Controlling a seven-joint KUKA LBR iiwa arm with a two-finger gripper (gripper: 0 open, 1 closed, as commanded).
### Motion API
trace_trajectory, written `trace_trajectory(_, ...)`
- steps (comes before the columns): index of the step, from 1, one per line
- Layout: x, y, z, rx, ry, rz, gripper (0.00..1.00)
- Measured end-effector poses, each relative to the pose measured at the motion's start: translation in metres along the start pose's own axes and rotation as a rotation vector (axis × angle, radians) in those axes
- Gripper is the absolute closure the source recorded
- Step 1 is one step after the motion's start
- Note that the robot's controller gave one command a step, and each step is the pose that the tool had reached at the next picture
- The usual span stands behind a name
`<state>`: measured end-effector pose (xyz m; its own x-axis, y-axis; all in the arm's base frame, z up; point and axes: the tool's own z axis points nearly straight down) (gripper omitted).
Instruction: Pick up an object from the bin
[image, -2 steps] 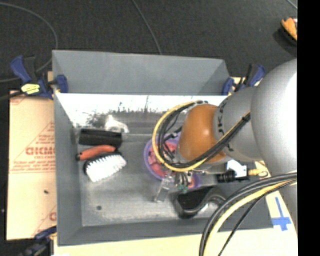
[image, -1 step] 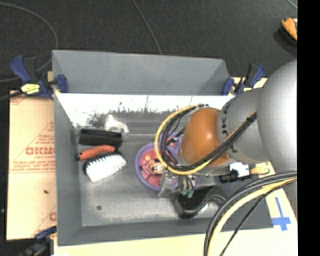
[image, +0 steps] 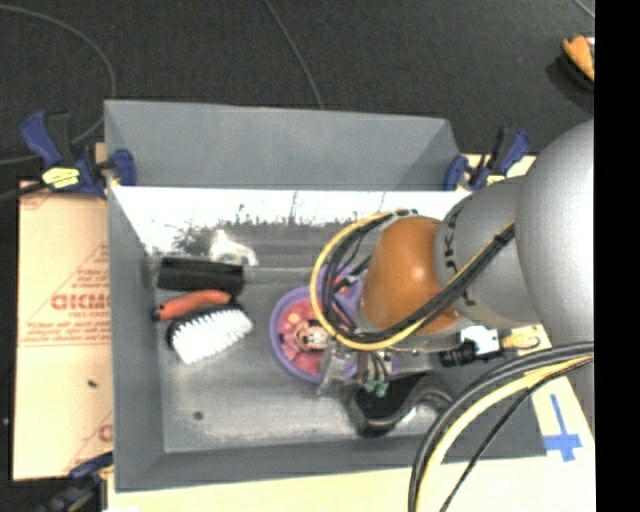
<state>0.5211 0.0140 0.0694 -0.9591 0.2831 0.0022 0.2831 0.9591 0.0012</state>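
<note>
My gripper (image: 347, 370) reaches down in the bin's middle right, mostly hidden under the arm's orange cover and cables. It hangs at the right edge of a purple round toy (image: 293, 331) with a pink face, part of which the arm covers. Just below the gripper a black glossy thing (image: 385, 410) lies near the bin's front wall; its shape is partly hidden. Nothing can be made out held in the gripper.
At the bin's left lies a brush with white bristles (image: 208, 333) and an orange handle (image: 195, 303). A black block (image: 200, 274) sits behind it, and a clear crumpled plastic piece (image: 228, 245) against the back wall. The arm covers the bin's right side.
</note>
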Motion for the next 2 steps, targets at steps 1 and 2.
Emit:
trace_trajectory(1,0.0,0.0,-0.0006,0.0,0.0,-0.001,1.0)
trace_trajectory(2,0.0004,-0.0001,-0.0033,0.0,-0.001,0.0,1.0)
